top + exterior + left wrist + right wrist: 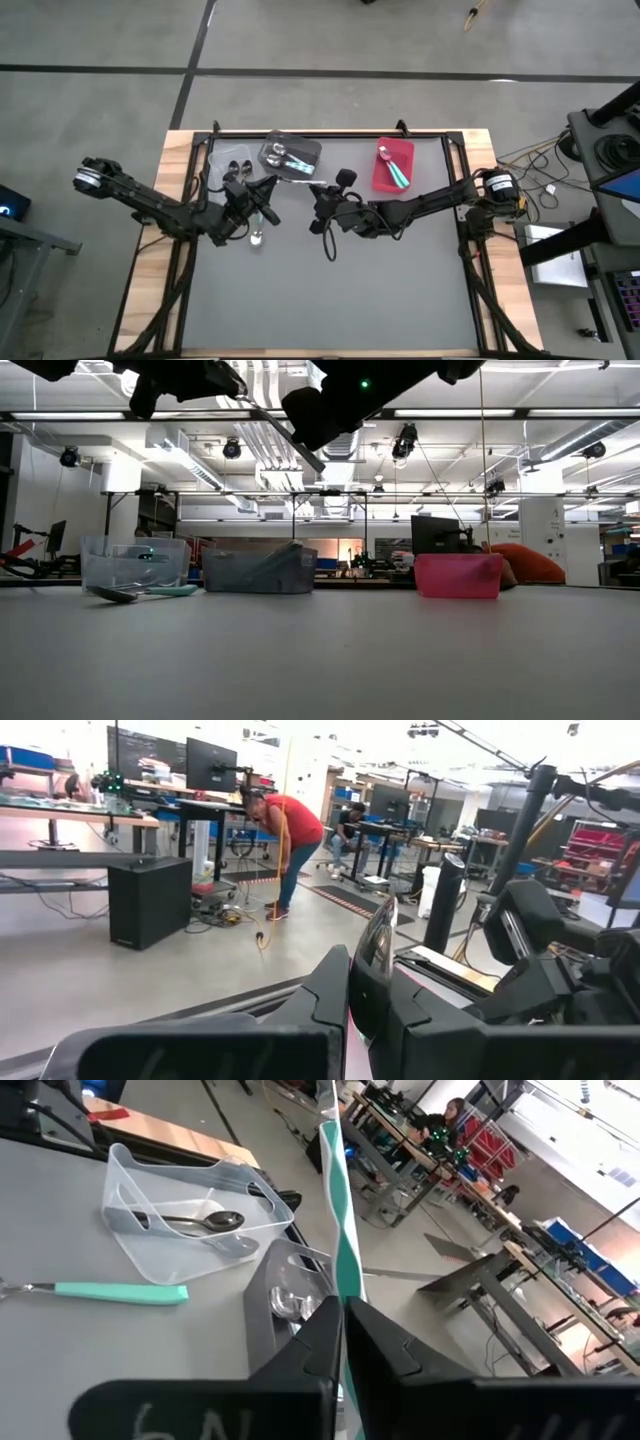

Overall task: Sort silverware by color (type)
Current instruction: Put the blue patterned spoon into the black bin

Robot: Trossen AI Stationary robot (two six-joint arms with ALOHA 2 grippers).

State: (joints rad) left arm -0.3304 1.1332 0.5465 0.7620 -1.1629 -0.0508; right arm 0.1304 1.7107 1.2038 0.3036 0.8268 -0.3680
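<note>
Right gripper [343,1342], centre of the high view: clenched on a teal spoon [341,1230]. In my right wrist view the handle stands up from between the two fingers and runs to the top edge of the frame.

Left gripper [366,988], just left of centre in the high view, close to the right one: clenched on the same spoon [378,933]. Only its bowl shows above the fingers; the teal handle is in my right gripper.

Both of my grippers hang above the table [340,300]; in the low view they sit at the top edge of the frame.

Loose spoon [257,233], teal handle: lies flat on the table just below my left gripper in the high view.

Farther back, three bins in a row along the upper edge of the table:
- clear bin [222,152], upper left: silver spoons [237,168] inside.
- grey bin [303,150], upper middle: silver spoons [279,156] inside.
- red bin [386,180], upper right: teal-handled spoons [396,170] inside.

Beyond the table, upper middle of the left wrist view: a person in a red top [288,835], bent forward.
</note>
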